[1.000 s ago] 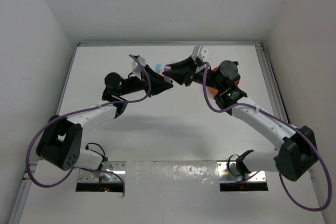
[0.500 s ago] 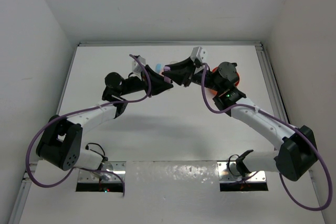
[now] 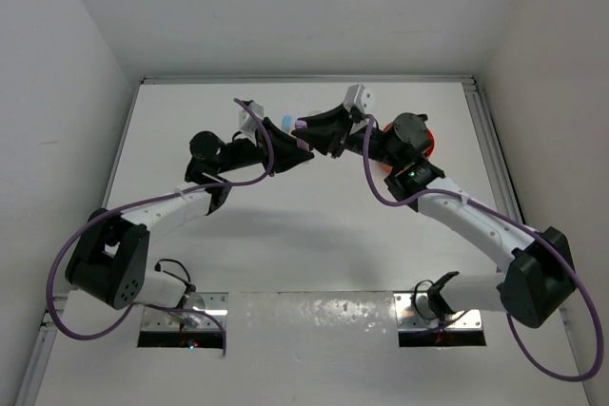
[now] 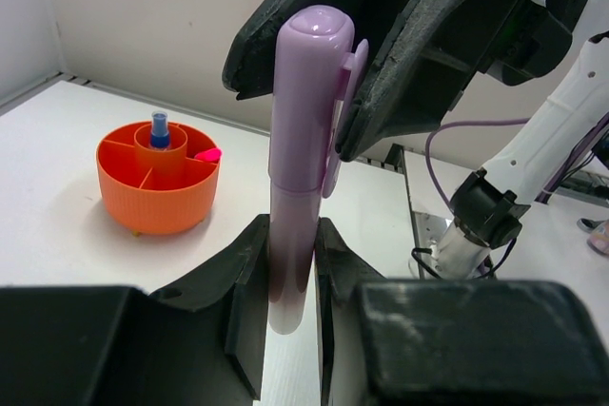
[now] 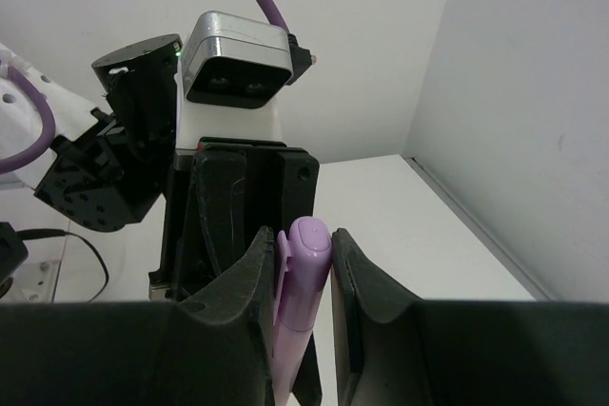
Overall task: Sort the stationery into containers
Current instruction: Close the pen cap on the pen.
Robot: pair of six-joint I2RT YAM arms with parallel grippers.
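The lilac marker (image 4: pixel 303 159) is in the air over the far middle of the table (image 3: pixel 314 230). Its long axis runs from the left hand (image 4: pixel 290 273) to the right hand (image 5: pixel 303 263). The left hand is clamped on the barrel. The right hand's fingers flank the cap narrowly; whether they touch it cannot be told. The tub (image 4: pixel 157 187) stands on the right arm's side, so the right arm is the nearer. The next move probably depends on the right hand gripping the marker firmly.

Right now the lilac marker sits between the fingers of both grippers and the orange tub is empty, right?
Not empty. The left wrist view shows a small blue bottle upright in the centre compartment of the orange tub and a pink piece in an outer one. The lilac marker does sit between the fingers of the left gripper and right gripper.
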